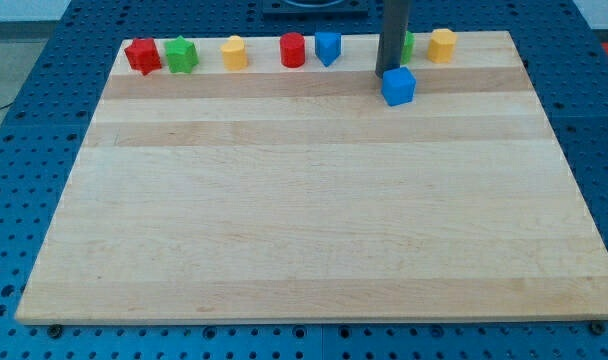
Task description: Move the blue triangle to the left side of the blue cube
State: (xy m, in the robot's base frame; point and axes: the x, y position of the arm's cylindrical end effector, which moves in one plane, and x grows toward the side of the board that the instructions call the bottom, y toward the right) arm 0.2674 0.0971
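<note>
The blue triangle lies near the top edge of the wooden board, right of the red cylinder. The blue cube sits a little lower and to the triangle's right. My tip stands just above and left of the blue cube, touching or almost touching its top-left corner. The rod hides most of a green block behind it.
Along the top edge from the view's left: a red star-like block, a green star-like block, a yellow block, then the red cylinder. An orange-yellow block sits at the top right.
</note>
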